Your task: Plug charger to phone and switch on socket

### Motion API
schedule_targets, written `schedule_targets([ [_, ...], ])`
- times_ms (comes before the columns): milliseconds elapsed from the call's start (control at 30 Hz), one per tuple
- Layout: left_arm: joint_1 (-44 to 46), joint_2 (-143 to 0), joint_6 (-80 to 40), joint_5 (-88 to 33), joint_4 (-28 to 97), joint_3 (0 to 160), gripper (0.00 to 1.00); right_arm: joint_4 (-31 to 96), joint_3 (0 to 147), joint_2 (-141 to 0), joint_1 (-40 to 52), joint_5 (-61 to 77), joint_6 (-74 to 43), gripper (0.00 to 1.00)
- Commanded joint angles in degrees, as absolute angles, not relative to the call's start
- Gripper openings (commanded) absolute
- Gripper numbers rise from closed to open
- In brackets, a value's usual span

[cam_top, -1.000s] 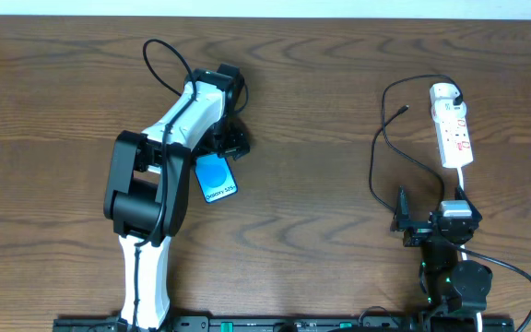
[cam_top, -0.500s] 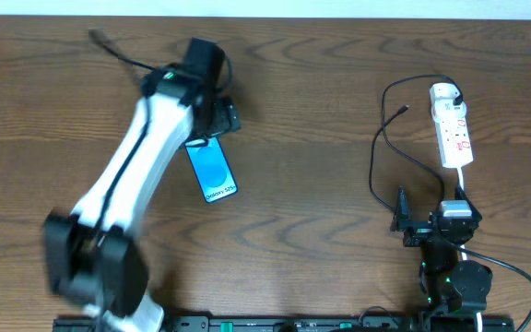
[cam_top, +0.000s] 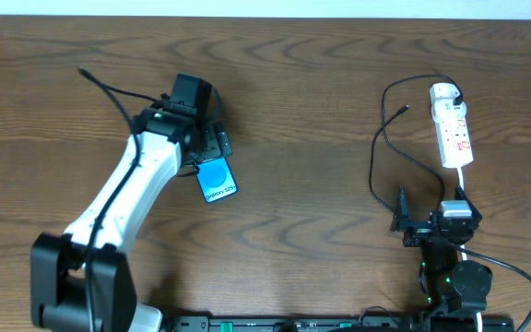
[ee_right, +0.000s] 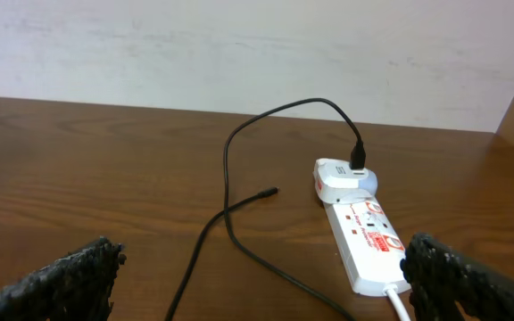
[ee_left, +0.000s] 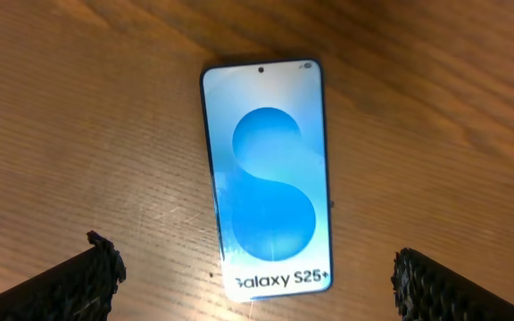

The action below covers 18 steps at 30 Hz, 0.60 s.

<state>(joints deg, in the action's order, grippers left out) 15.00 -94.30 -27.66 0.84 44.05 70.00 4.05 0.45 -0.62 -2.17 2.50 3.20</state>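
PHONE: flat, screen up, well left of socket; long axis roughly parallel to socket | CHARGER: free plug just left of socket | LEFT gripper: fingers spread, above phone | RIGHT gripper: fingers spread, facing socket

phone screen reads "Galaxy S25+" along its bottom edge, under a big blue S-shaped logo. socket markings too small to read.
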Motion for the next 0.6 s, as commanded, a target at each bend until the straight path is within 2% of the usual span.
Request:
schedule_targets([
  [0, 14.8, -97.4, -30.6, 2.2, 43.3, 70.2, 0.98, 4.3, 0.3, -0.3, -2.4, 2.0, 3.4, 0.99],
  [200, 14.9, -100.7, -38.3, 2.1, 45.9, 70.2, 0.98, 4.3, 0.3, -0.3, -2.4, 2.1, 3.4, 0.99],
  [567, 14.9, -104.9, -33.0, 1.9, 42.7, 70.2, 0.98, 4.3, 0.3, -0.3, -2.4, 2.0, 3.4, 0.99],
])
